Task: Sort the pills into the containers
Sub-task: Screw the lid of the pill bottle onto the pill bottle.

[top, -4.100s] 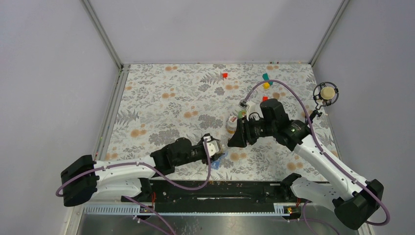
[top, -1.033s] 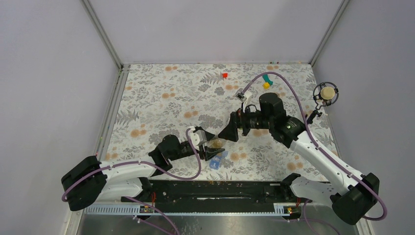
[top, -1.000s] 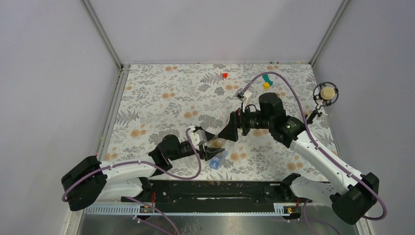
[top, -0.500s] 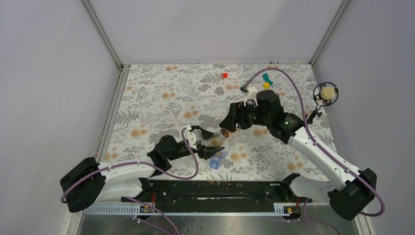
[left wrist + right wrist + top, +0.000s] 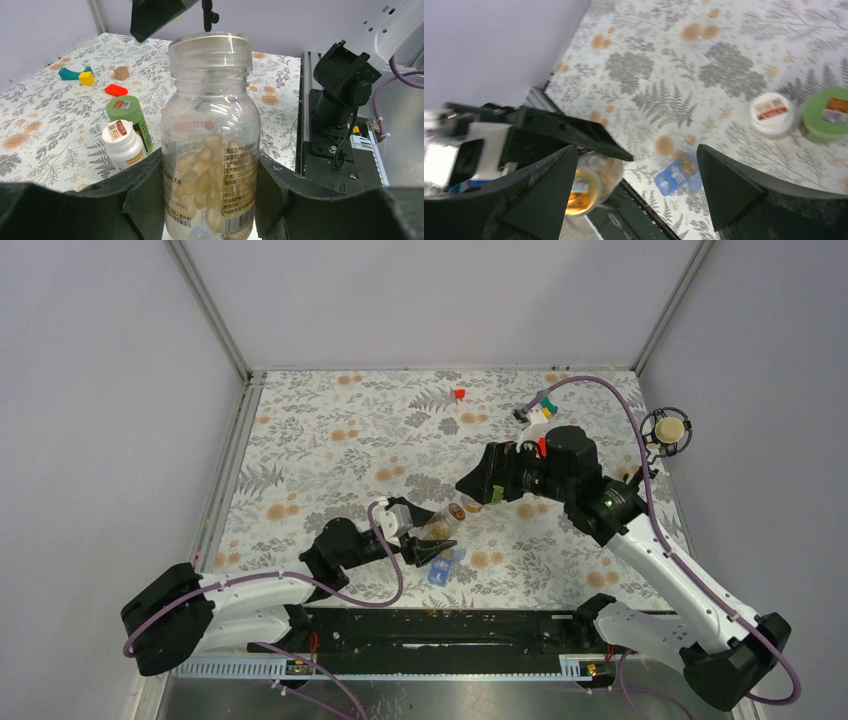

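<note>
Your right gripper [image 5: 476, 484], jaws wide and empty, is still close to the clear pill bottle [image 5: 211, 125] your left gripper [image 5: 418, 536] clamps, still capped, not yet ready for the blue pill box [image 5: 445, 566].

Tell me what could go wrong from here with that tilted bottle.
The clear bottle in the left fingers still has its cap on, with its mouth tilted away from the blue pill box; pills could spill onto the table if the cap comes off. The open right fingers hang near its mouth and near the white bottle and green bottle; a bump could topple them.
</note>
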`<state>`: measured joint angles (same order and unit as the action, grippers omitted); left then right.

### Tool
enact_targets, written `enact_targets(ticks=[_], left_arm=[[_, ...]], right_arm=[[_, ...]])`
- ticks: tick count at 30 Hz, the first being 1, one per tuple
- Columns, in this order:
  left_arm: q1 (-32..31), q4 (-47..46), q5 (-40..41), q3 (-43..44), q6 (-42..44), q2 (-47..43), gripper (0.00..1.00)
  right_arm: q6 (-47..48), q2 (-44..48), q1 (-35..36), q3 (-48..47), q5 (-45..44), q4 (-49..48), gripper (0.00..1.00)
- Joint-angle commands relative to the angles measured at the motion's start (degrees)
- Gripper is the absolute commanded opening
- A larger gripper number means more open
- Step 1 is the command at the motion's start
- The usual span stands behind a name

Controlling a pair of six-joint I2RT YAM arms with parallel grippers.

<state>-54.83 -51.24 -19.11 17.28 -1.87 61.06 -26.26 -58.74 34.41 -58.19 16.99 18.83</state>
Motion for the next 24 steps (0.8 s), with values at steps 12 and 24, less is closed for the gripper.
enact_targets(ticks=[12,24], left_arm=[[0.42,-8.81,1.02,-0.02,-2.43,-0.85,0.00],[0.66,-9.25,2.20,1.16,-3.95,1.12,0.00]], right_arm=[[0.94,-1.61,-0.27,0.72,20.37,-4.81,0.72],[5.42,-1.24,-0.29,0.01,19.60,-1.40,0.77]])
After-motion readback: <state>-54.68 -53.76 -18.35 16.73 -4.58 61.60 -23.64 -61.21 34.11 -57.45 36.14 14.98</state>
